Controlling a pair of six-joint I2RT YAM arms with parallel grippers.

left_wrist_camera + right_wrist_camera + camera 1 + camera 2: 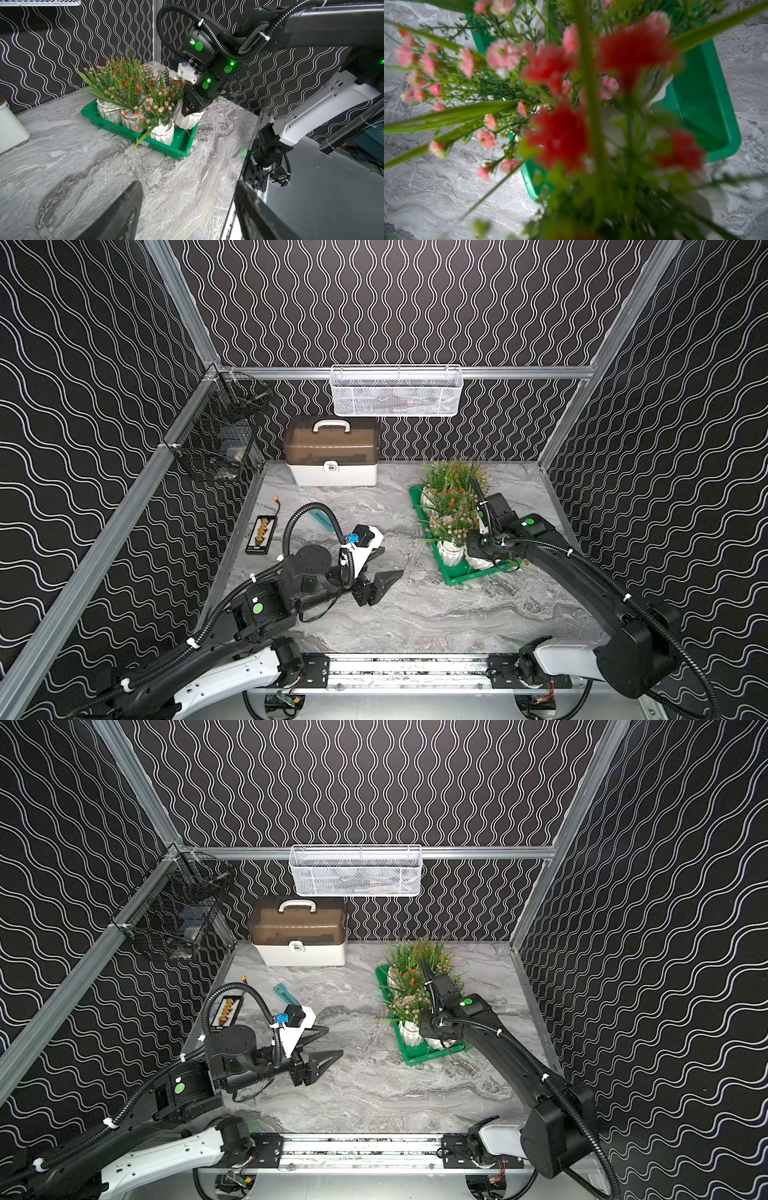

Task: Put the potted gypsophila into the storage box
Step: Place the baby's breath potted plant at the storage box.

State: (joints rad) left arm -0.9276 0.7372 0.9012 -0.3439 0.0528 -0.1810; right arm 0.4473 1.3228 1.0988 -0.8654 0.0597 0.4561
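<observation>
The green storage box (457, 578) (415, 1058) (133, 133) lies on the marble table at the right. Several potted gypsophila (163, 133) stand upright in it, white ribbed pots with pink and orange-red flowers (451, 506). My right gripper (188, 109) (482, 556) is shut on the pot rim of one more potted gypsophila (187, 121), which tilts at the box's near end, over its right rim. In the right wrist view blurred flowers (558, 133) hide the jaws; the box's green floor (708, 104) shows beyond. My left gripper (390, 561) (334, 1040) (188, 185) is open and holds nothing, left of the box.
A white case with a brown lid (332, 456) stands at the back wall under a white mesh basket (397, 391). A black wire basket (220, 435) hangs at the back left. A black charger board (261, 535) and a teal tool (322, 520) lie at the left.
</observation>
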